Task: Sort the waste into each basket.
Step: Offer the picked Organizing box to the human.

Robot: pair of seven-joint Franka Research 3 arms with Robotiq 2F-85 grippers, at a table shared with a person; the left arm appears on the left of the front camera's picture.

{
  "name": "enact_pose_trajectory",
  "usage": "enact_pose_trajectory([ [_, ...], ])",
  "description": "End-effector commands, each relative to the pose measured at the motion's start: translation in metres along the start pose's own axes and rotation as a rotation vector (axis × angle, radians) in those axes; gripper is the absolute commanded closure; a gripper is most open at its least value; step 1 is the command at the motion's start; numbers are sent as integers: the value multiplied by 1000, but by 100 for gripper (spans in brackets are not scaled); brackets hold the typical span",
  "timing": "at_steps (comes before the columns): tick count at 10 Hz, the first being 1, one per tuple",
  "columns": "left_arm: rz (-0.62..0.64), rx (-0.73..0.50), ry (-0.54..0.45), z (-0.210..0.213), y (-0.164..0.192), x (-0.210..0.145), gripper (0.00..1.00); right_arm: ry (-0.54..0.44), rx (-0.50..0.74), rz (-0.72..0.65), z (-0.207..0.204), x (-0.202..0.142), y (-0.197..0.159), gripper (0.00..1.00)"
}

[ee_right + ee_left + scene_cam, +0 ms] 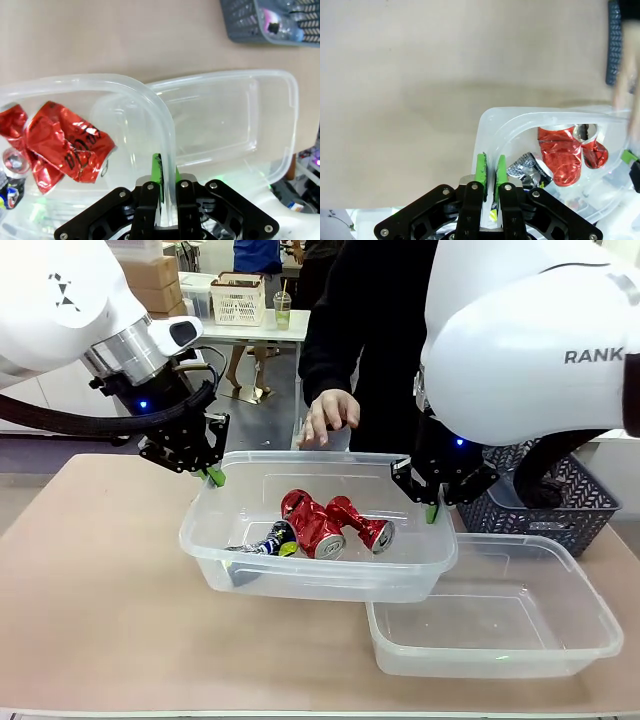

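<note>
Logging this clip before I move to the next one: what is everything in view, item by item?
held tub: one, clear, mid-table, its corner overlapping the second tub
second tub: one, clear, near right of the table
red cans: at least two, shiny red, crushed, in the held tub
printed can: one, dark, in the held tub beside the red cans
basket: one, dark blue-grey lattice, far right
table: one, beige
hand: one, the person's, behind the held tub
left gripper: black, green pads, shut on the held tub's left rim
right gripper: black, green pads, shut on its right rim
</note>
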State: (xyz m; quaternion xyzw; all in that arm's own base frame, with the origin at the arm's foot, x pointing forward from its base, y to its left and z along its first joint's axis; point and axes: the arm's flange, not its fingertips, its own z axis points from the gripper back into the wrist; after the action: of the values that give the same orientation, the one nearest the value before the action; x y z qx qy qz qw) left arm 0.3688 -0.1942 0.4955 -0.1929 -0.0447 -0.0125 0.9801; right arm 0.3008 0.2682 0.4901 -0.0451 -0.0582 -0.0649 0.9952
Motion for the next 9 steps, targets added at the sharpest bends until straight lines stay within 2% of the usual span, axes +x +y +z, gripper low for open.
enact_pose_trajectory([
  [1,29,-31,-22,6,-2,-1,92,-5,-15,15,-1,2,0,96],
  [9,29,-31,-22,6,-2,-1,92,-5,-15,15,-1,2,0,96],
])
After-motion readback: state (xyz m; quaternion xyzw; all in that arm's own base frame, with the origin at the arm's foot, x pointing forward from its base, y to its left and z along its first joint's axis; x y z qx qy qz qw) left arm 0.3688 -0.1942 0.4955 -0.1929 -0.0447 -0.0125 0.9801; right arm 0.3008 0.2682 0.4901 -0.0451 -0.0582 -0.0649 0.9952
